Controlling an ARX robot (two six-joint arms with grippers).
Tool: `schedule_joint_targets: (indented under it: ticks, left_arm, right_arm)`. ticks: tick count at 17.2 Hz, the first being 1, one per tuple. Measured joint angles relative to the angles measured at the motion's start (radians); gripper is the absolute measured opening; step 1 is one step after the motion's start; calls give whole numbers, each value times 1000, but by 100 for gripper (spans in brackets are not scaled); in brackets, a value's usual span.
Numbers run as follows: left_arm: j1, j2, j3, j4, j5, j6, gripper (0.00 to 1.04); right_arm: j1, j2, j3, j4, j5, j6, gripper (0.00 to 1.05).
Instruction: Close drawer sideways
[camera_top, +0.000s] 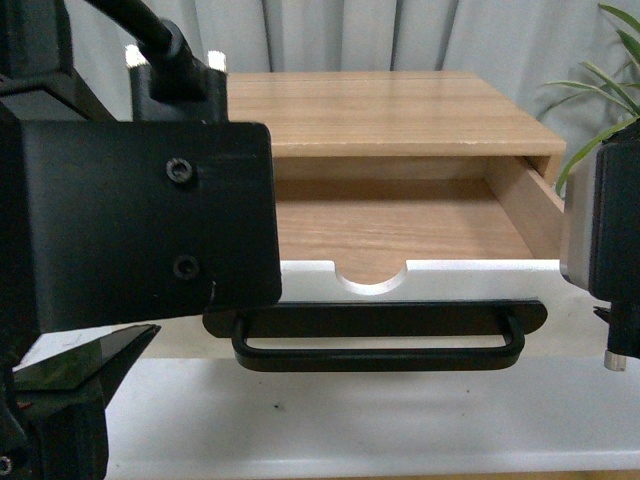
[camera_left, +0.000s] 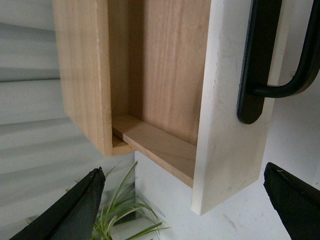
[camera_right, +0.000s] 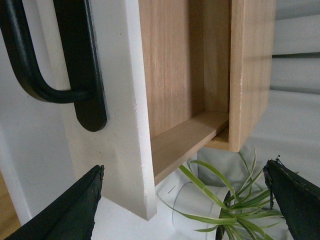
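Note:
The drawer (camera_top: 400, 225) stands pulled out of the wooden cabinet (camera_top: 390, 110), its light wood interior showing. Its white front panel (camera_top: 450, 270) has a semicircular notch (camera_top: 375, 281) and a long black bar handle (camera_top: 380, 338). My left arm (camera_top: 130, 220) hides the drawer's left end. In the left wrist view my left gripper (camera_left: 182, 172) is open, with the panel's end corner (camera_left: 225, 125) between its fingers (camera_left: 85, 200), not touching. My right gripper (camera_right: 184, 167) is open at the other end, where the panel (camera_right: 120, 125) and handle (camera_right: 80, 65) show.
A white tabletop (camera_top: 350, 420) lies below the drawer. A spider plant (camera_top: 600, 90) in a white pot (camera_right: 195, 200) stands just past the drawer's right end, and leaves (camera_left: 125, 215) show in the left wrist view. Grey curtains hang behind.

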Motion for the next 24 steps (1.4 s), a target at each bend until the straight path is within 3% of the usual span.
schedule_joint_targets:
  ticks: [11, 19, 24]
  left_arm:
    - [18, 214, 69, 167, 6, 10, 98]
    - [8, 367, 150, 315, -46, 10, 98]
    - [-8, 424, 177, 373, -79, 9, 98]
  right_arm:
    - [-39, 150, 91, 50, -17, 25, 98]
    - [-75, 277, 174, 138, -23, 61, 98]
    - [-98, 336, 236, 109, -29, 59, 98]
